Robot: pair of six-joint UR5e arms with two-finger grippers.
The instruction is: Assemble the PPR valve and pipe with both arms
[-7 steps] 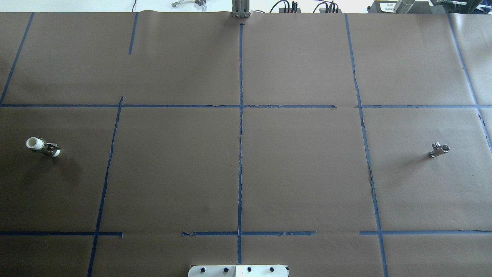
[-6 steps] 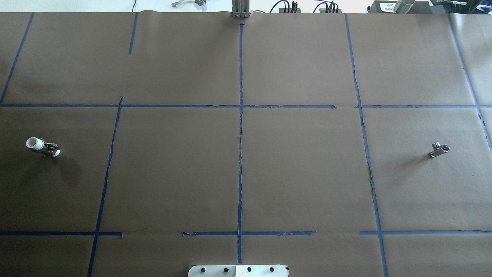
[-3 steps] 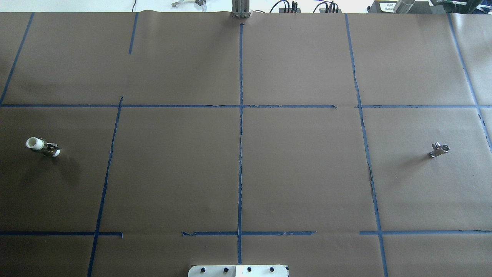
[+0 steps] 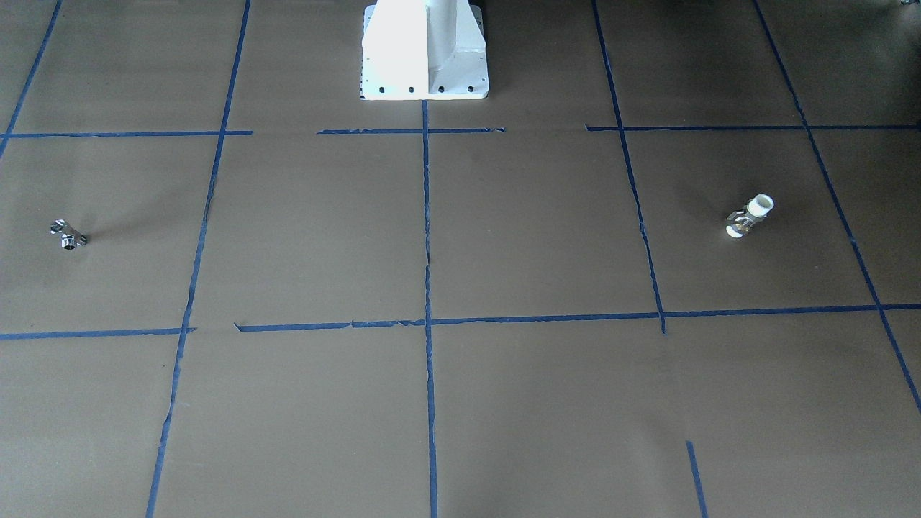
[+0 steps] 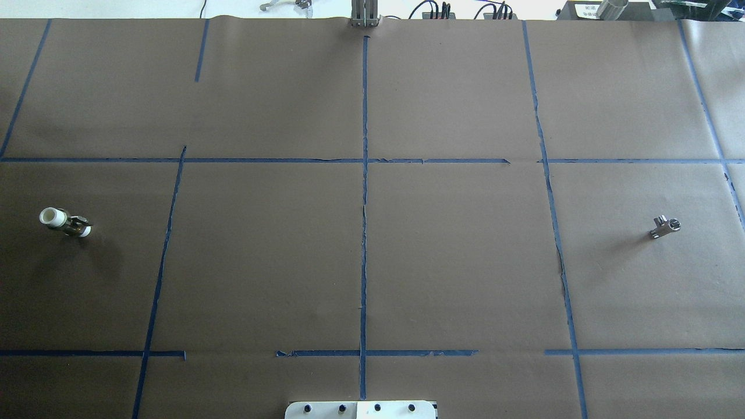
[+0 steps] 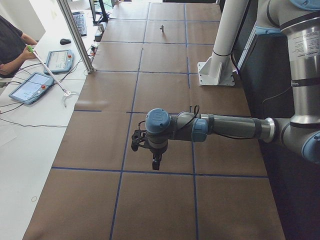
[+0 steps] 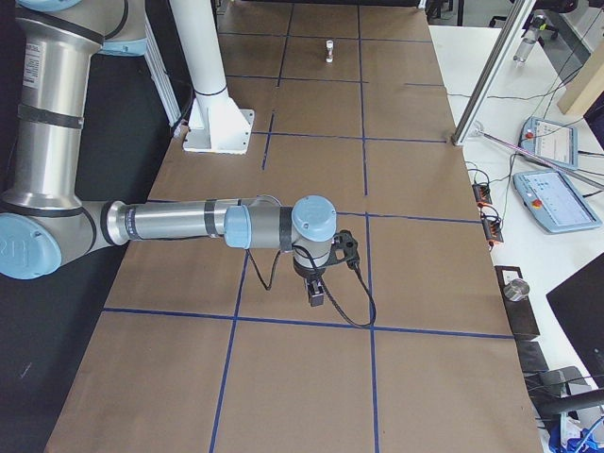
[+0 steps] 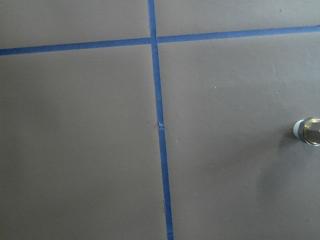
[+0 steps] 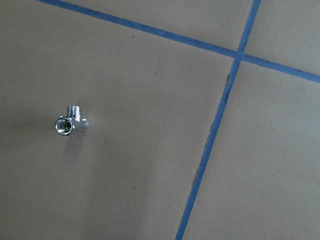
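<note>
The PPR valve (image 5: pixel 65 223), with white ends and a brass middle, lies on the brown paper at the table's left side. It also shows in the front view (image 4: pixel 748 216) and at the right edge of the left wrist view (image 8: pixel 309 131). The pipe (image 5: pixel 664 227), a chrome T fitting, lies at the right side. It also shows in the front view (image 4: pixel 68 234) and the right wrist view (image 9: pixel 69 122). My left gripper (image 6: pixel 156 163) and right gripper (image 7: pixel 318 293) hang above the table and show only in the side views. I cannot tell whether they are open or shut.
The white robot base (image 4: pixel 424 50) stands at the near middle edge. Blue tape lines (image 5: pixel 364 203) cross the paper. An aluminium post (image 6: pixel 75 35), tablets (image 6: pixel 32 87) and a seated person (image 6: pixel 12 45) are at the far edge.
</note>
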